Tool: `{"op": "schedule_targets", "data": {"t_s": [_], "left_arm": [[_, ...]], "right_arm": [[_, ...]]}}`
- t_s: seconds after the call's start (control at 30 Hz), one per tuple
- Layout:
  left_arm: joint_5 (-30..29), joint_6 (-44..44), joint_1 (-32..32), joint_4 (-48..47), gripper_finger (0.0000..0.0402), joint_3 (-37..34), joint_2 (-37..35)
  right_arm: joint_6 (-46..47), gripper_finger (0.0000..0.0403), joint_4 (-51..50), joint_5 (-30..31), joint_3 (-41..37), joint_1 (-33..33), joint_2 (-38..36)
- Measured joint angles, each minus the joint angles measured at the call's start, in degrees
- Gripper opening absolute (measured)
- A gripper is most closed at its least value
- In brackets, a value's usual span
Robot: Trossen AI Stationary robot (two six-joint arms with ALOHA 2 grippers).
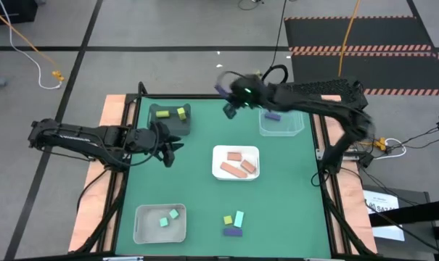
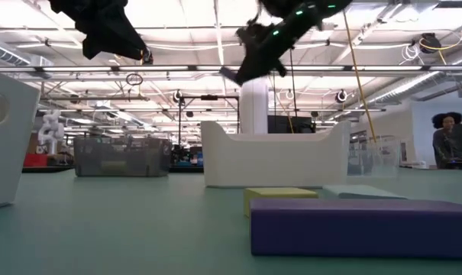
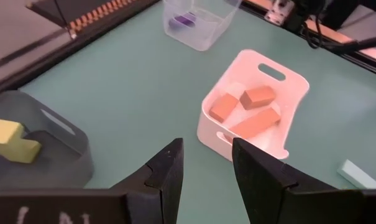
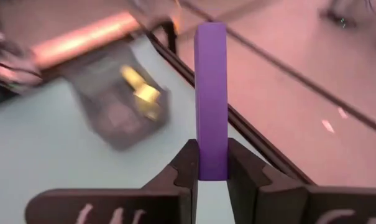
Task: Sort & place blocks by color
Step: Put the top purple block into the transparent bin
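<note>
There are four trays (image 1: 139, 232), three pink blocks (image 1: 237, 164), three purple (image 1: 234, 232), three green (image 1: 173, 214), three yellow (image 1: 162, 114).

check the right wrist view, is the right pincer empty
No, the right pincer is shut on a tall purple bar block that stands upright between its dark fingers.
</note>
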Motion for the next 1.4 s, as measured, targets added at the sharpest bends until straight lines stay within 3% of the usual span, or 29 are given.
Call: {"op": "schedule_targets", "data": {"t_s": [0.13, 0.3, 0.4, 0.5, 0.7, 1.03, 1.23, 1.4], "left_arm": [[-3.1, 0.1, -0.5, 1.2, 0.0141, 0.0, 0.0], [-4.7, 1.9, -0.9, 5.0, 0.0141, 0.0, 0.0], [-4.9, 2.0, -0.9, 6.8, 0.0141, 0.0, 0.0], [-4.9, 1.9, -0.9, 8.0, 0.0141, 0.0, 0.0], [-4.9, -0.1, -1.9, 8.3, 0.0141, 0.0, 1.7], [-4.9, -3.4, -4.1, 9.5, 0.0141, 0.0, 9.1], [-4.9, -4.6, -4.1, 11.4, 0.0141, 0.0, 13.4], [-4.9, -3.0, -4.1, 14.9, 0.0141, 0.0, 16.3]], "right_arm": [[0.1, 0.0036, 18.1, -0.3, -17.0, 4.0, -11.7], [0.2, 0.0036, 46.7, -7.1, -35.9, 8.4, -22.1], [2.4, 0.0036, 60.5, -10.0, -43.5, 10.1, -25.0], [4.3, 0.0036, 65.8, -10.7, -47.6, 11.0, -27.0], [4.9, 0.0036, 55.0, -7.2, -49.3, 12.0, -30.0], [7.3, 0.0036, 18.4, 16.7, -49.3, 9.4, -38.6], [15.9, 0.0036, 1.4, 22.4, -49.3, 6.5, -41.5], [20.6, 0.0040, -5.3, 27.0, -49.3, 3.6, -40.7]]}}
